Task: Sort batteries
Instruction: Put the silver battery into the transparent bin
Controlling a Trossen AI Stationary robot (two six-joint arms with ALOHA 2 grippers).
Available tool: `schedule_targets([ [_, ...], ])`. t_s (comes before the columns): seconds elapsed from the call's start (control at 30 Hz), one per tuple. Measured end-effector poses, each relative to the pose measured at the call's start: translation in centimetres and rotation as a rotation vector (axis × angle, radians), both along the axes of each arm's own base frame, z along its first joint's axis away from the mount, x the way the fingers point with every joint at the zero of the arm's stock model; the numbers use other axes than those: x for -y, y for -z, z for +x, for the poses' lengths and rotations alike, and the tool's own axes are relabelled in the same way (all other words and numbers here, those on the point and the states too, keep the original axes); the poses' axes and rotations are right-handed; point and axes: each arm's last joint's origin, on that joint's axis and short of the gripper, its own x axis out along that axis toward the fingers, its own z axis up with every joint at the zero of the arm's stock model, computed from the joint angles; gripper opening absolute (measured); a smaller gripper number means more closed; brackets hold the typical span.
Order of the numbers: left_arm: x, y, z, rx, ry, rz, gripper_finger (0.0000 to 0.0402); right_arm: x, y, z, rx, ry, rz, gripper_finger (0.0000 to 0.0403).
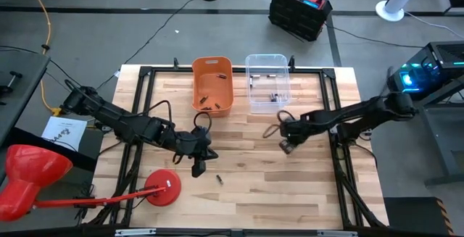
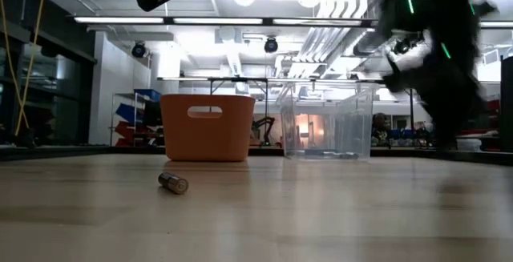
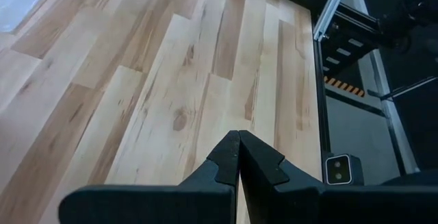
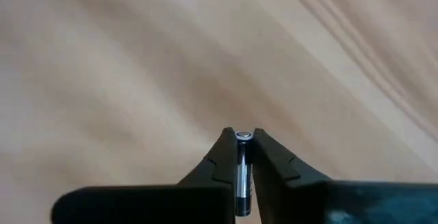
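Batteries are nearly all binned, judging from the high view: dark cells lie in the orange bin [image 1: 212, 85] and in the clear bin [image 1: 267, 82], while one loose battery [image 1: 219, 180] remains on the wooden table [image 1: 290, 186], just beside the left gripper [image 1: 197, 167]. The right gripper [image 1: 287, 146] hangs over the table in front of the clear bin. In the low view, that loose cell [image 2: 172, 183] lies on its side, well in front of both bins, and the right arm is a dark blur at upper right. The left wrist view shows the left gripper's fingers pressed together on nothing, over bare planks. The right wrist view shows the right gripper [image 4: 243, 142] pinching a silvery battery [image 4: 242, 172] lengthwise between its fingertips, its end cap and body showing. The grip looks narrow; a fast swing towards a bin could let the smooth cell slide out and roll across the table.
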Motion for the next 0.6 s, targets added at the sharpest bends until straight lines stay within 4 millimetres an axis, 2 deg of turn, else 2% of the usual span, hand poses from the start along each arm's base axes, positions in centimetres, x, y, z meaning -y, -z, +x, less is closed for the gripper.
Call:
schedule_targets([
  [0.07, 0.0, 0.0, 0.0, 0.0, 0.0, 0.0, 0.0, -0.1, -3.4, 1.8, 0.16, -0.045, -0.015, 0.0008],
  [0.17, 0.0, 0.0, 0.0, 0.0, -0.002, 0.002, 0.0, 0.2, -7.5, 3.9, 0.29, -0.078, -0.139, 0.0009],
  [0.3, 0.0, 0.0, 0.0, 0.0, -0.002, 0.002, 0.0, 2.0, -13.1, 5.5, 0.448, -0.06, -0.381, 0.0005],
  [0.47, 0.0, 0.0, 0.0, 0.0, -0.004, 0.0, 0.0, 6.2, -16.3, 5.6, 0.453, 0.071, -0.647, 0.0006],
  [0.6, 0.0, 0.0, 0.0, -0.002, -0.01, -0.009, 0.0, 9.3, -16.3, 5.1, 0.446, 0.188, -0.703, 0.0012],
])
